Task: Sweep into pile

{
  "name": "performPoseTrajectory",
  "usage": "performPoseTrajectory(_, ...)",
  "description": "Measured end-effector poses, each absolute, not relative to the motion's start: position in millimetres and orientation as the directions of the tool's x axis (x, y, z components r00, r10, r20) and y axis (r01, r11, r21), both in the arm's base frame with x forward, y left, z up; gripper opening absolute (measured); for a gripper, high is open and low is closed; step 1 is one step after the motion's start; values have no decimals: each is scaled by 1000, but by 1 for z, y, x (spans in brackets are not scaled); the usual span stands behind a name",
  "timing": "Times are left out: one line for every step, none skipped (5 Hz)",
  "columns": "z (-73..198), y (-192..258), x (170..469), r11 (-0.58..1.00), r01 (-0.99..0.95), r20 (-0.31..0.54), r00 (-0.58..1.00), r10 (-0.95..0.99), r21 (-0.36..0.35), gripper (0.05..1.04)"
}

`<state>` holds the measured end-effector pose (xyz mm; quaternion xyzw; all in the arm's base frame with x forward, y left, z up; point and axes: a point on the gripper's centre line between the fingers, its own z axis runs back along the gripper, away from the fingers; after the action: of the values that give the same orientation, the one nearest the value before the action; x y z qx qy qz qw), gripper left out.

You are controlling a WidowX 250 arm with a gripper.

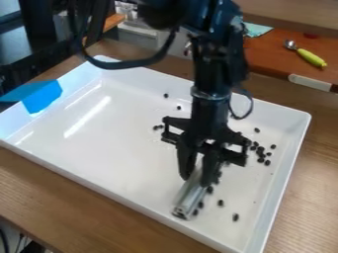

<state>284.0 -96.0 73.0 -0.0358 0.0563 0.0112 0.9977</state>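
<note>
White tray: a big, shallow plastic tray (119, 148) with low sides, sitting on a brown wooden table (79, 200).
Black beans: small, round, dark beans (261, 152) inside the tray. The biggest bunch is by the right wall. Two sit left of the arm, two are farther back, and more lie loose near the front.
Black gripper: the two-finger robot hand (196, 179) points down over the front part of the tray. Its fingers look pinched on the silver bar.
Silver bar: a long, shiny, metal-looking bar (190, 198). It slants from the fingers down toward the front wall, a little to the left.
Bar and beans: the bunch is to the right of the bar and farther back. A few beans are right beside the bar's long right side.
Next push: the bar's long side could likely nudge the close beans right and back, to the bunch.
Tricky bit: beans might roll around the bar's end.
Pile: only partly made, it seems, with many beans apart.
</note>
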Motion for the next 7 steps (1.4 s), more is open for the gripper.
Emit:
performPoseTrajectory(85,-117,289,996,-1,-86,996,-7,-91,320)
performPoseTrajectory(98,-116,291,996,36,-49,998,-40,-76,320)
performPoseTrajectory(113,-123,280,981,193,106,975,-194,18,320)
performPoseTrajectory(102,-88,254,952,265,148,946,-287,153,320)
performPoseTrajectory(108,-45,241,952,275,156,943,-295,138,320)
performPoseTrajectory(119,-5,233,964,252,136,955,-262,87,320)
performPoseTrajectory(130,29,245,984,171,128,976,-175,41,320)
